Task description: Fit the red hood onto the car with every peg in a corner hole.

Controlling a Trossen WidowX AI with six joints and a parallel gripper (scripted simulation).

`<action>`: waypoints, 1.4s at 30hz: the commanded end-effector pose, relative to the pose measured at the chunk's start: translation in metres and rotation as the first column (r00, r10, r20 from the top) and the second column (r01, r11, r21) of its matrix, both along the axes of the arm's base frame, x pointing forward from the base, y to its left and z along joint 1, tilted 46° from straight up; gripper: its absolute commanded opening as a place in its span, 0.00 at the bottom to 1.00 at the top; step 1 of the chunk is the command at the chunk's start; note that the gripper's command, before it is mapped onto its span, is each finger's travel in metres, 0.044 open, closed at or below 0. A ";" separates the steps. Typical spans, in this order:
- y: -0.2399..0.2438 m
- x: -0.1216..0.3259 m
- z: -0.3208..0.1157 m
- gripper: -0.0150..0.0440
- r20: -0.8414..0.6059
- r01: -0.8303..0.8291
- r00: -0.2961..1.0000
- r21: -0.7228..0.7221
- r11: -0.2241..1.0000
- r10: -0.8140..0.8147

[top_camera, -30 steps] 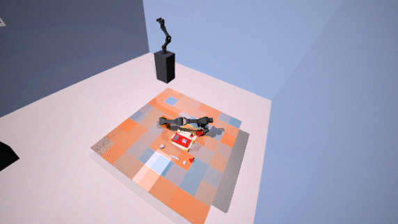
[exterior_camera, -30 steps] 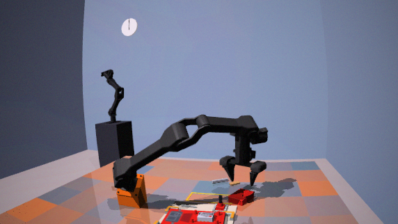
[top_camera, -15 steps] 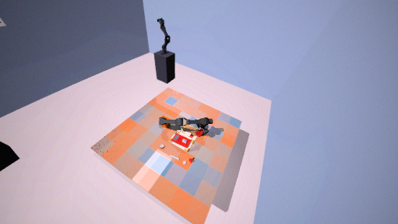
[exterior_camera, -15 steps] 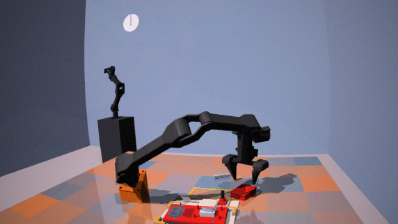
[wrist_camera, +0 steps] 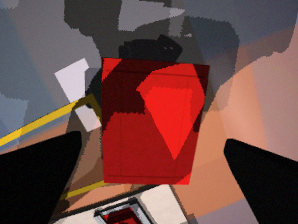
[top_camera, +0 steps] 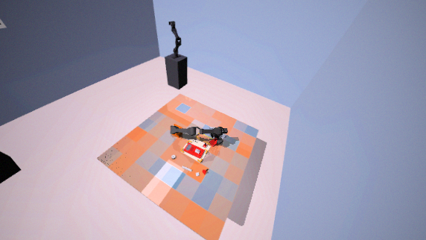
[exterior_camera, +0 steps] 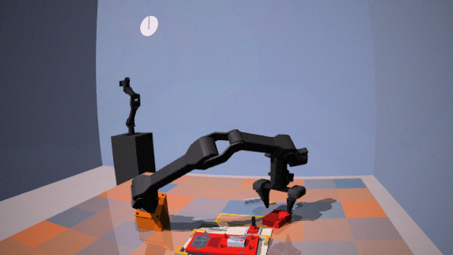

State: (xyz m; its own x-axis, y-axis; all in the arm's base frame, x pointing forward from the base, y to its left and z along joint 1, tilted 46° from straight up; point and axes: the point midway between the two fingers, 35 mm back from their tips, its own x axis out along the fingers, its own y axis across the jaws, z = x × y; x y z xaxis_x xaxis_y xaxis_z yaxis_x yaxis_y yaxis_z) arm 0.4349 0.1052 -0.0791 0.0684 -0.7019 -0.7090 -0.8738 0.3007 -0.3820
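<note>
Overhead, the black parallel-jaw gripper (exterior_camera: pixel 279 202) (wrist_camera: pixel 156 143) pointed straight down above the red, flat-roofed hood shell (top_camera: pixel 213 142) (exterior_camera: pixel 276 218) (wrist_camera: pixel 152 125), its two dark tapered fingers spread about as wide as they go, with nothing held between them. In the wrist view the hood lay between the fingertips, a strip of patchwork surface visible on either side of it — neither finger appeared to touch it there. The hood rested roof up on the orange, grey and blue patchwork table top (top_camera: pixel 220 195) (exterior_camera: pixel 321 234), just beside the pale jig (top_camera: pixel 202 156) (exterior_camera: pixel 263 246) (wrist_camera: pixel 167 196) and off the car. In that jig sat the flat red car chassis (top_camera: pixel 191 150) (exterior_camera: pixel 215 247), the light grey engine block (top_camera: pixel 197 150) (exterior_camera: pixel 236 241) in place on its deck; short red pegs stood up near the block, too small to count surely. A small red piece with an upright black stub (top_camera: pixel 205 144) (exterior_camera: pixel 253 226) stood at the jig's edge nearer the hood. Yellow outline markings (exterior_camera: pixel 222 217) (wrist_camera: pixel 45 118) ran along the surface behind the jig in the exterior view — and the black six-joint arm (top_camera: pixel 194 130) (exterior_camera: pixel 206 152) reached across from its orange mounting block (exterior_camera: pixel 163 222).
</note>
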 end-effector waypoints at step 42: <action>-0.020 0.000 -0.020 1.00 -0.008 -0.006 1.000 -0.008 1.000 0.006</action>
State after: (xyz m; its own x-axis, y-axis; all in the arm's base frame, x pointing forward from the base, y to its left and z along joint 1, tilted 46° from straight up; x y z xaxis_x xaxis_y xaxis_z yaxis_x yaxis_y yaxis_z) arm 0.4368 0.0877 -0.0964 0.0688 -0.7028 -0.7080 -0.8735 0.3003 -0.3831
